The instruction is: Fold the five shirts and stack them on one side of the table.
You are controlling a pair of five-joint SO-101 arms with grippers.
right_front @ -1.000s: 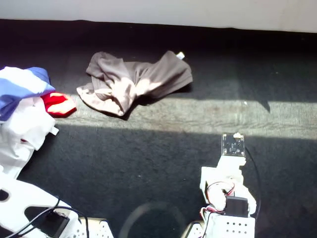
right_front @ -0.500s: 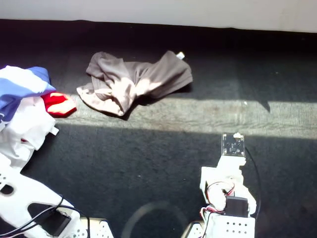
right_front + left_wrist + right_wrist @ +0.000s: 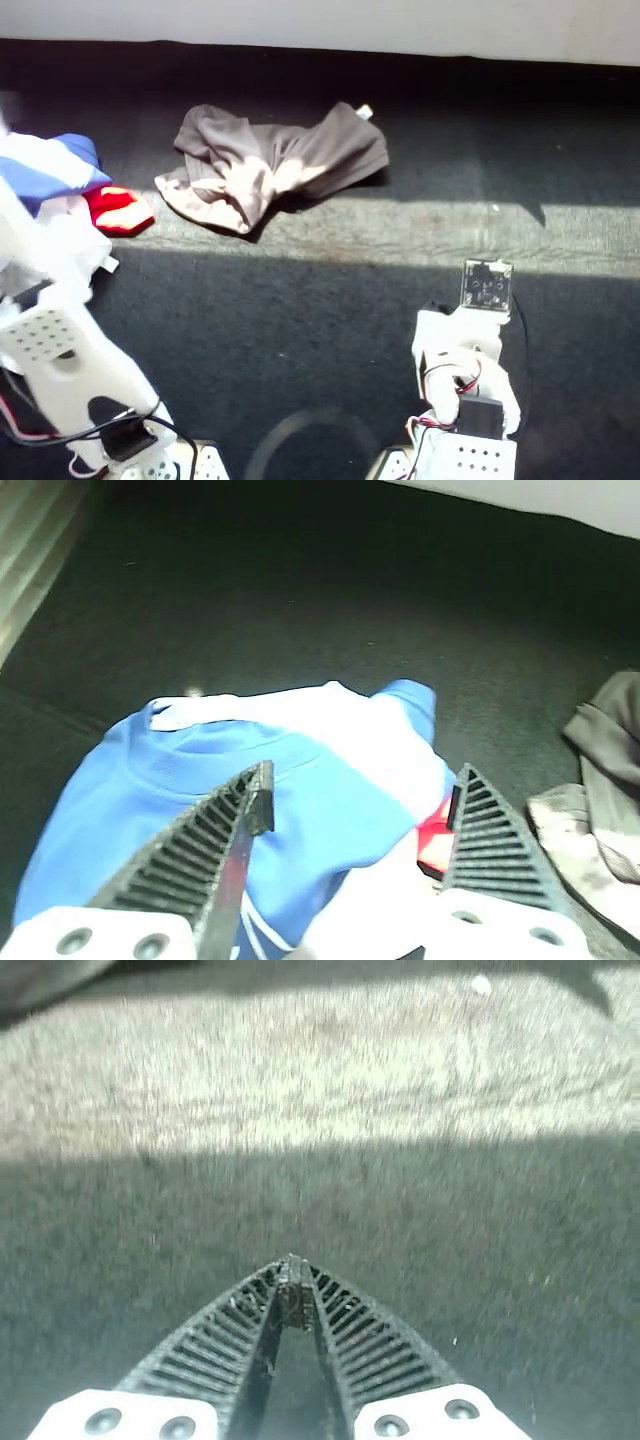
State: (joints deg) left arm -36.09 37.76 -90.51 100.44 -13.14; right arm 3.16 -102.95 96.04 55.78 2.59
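We saw left gripper spread wide, holding nothing, above blue-and-white shirt; right gripper pinched closed, empty, over dark table; grey shirt lay crumpled mid-table

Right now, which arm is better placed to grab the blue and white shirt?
The left one. The left gripper is open and sits right above the blue and white shirt. The right gripper is shut over the dark table, far from that shirt.
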